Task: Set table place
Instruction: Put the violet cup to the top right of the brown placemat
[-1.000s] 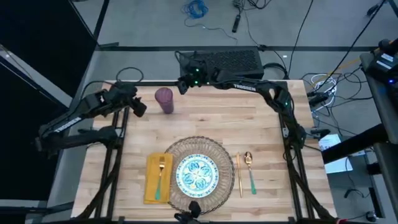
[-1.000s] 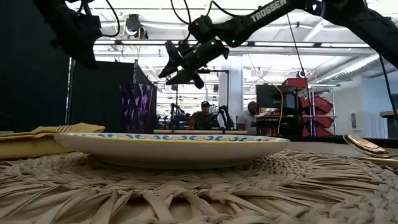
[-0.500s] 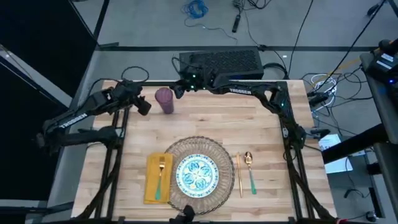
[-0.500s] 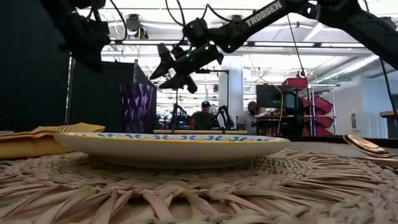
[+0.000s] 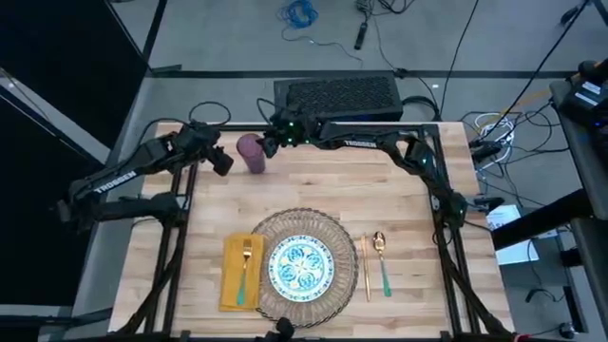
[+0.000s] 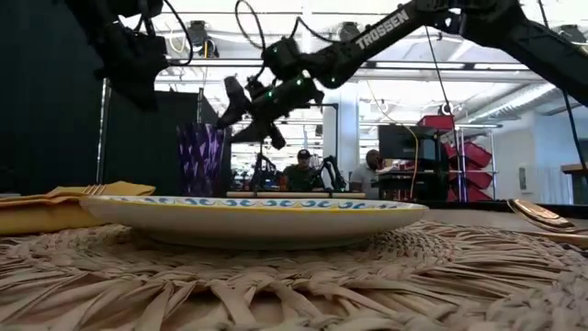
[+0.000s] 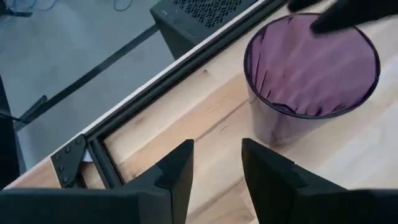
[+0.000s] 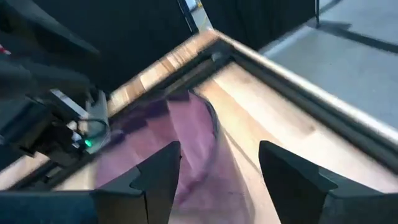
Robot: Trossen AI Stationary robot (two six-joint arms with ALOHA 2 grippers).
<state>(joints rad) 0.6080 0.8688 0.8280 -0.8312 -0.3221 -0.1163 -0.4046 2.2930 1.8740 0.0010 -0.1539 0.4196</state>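
Near the table's (image 5: 399, 199) far edge, the purple cup (image 5: 251, 152) stands upright. The right gripper (image 8: 214, 171), fingers wide, hangs just beside it, seemingly untouching; its blurred wrist view partly hides the cup.

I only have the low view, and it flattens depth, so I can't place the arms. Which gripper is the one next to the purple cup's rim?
Observer: From above, that is the right gripper. It reaches along the far edge of the table to the right side of the purple cup.
Operator: Are its fingers open?
Observer: Yes. Its wrist view shows them spread, with the cup ahead of the gap and not gripped.
Operator: And the left arm?
Observer: The left gripper hangs on the cup's other side, with its fingers open and holding nothing.
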